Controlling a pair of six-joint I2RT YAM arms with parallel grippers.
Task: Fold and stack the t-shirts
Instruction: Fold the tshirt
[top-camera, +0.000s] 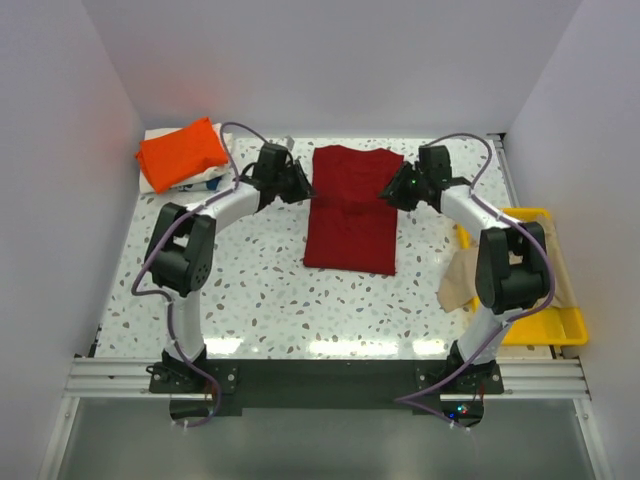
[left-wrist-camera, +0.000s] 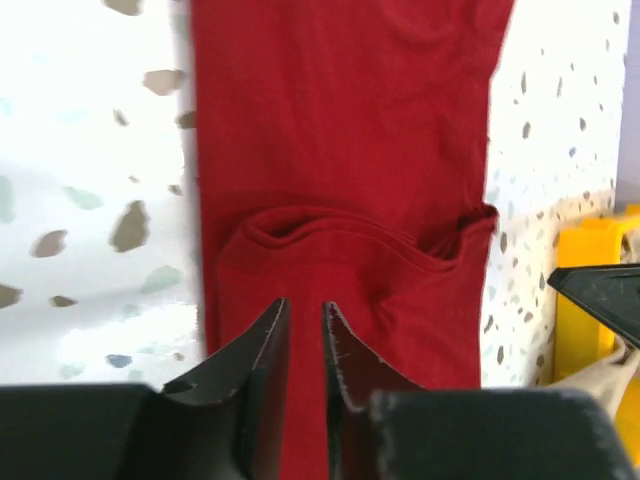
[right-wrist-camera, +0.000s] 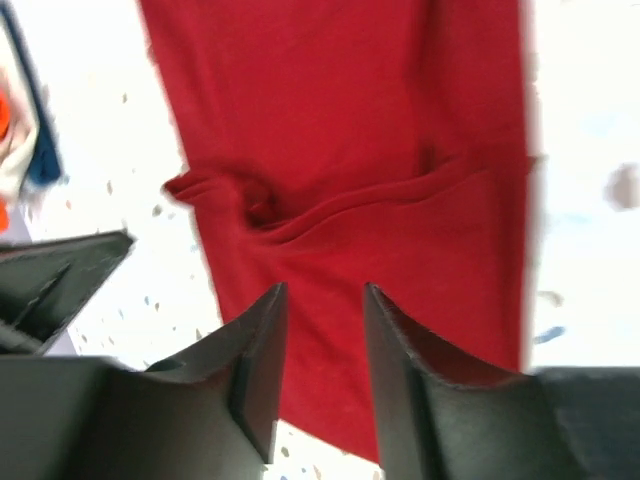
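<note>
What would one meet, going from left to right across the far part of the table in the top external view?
orange t-shirt → left gripper → dark red t-shirt → right gripper → yellow tray

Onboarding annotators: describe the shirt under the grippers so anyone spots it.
On the speckled table, look at the middle toward the back. The dark red t-shirt lies there folded into a broad rectangle; the orange t-shirt sits far left, the beige t-shirt right.
</note>
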